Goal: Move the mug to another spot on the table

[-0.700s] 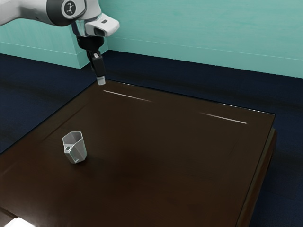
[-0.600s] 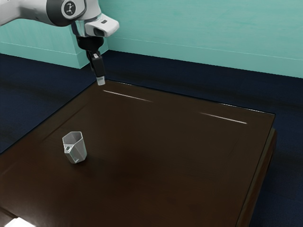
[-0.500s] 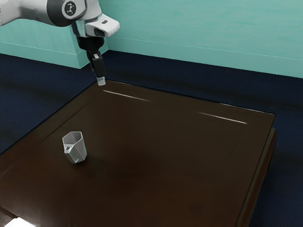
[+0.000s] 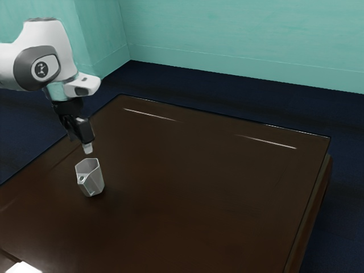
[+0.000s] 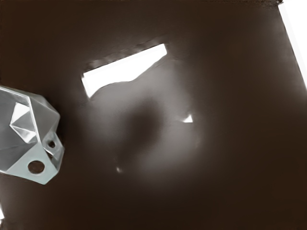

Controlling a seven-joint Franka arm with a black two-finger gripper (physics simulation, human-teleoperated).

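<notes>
Tool (image 4: 87, 149) hangs just above grey mug (image 4: 90, 177); mug stands on dark table (image 4: 216, 187).

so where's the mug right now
In the exterior view the mug stands upright on the table toward the view's left, with the end effector close above it.

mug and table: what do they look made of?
Mug: pale grey, faceted walls with flat faces that catch light; could be metal or glazed ceramic, can't tell which. Table: dark brown and glossy, probably lacquered wood, with bright streak reflections on its top.
</notes>
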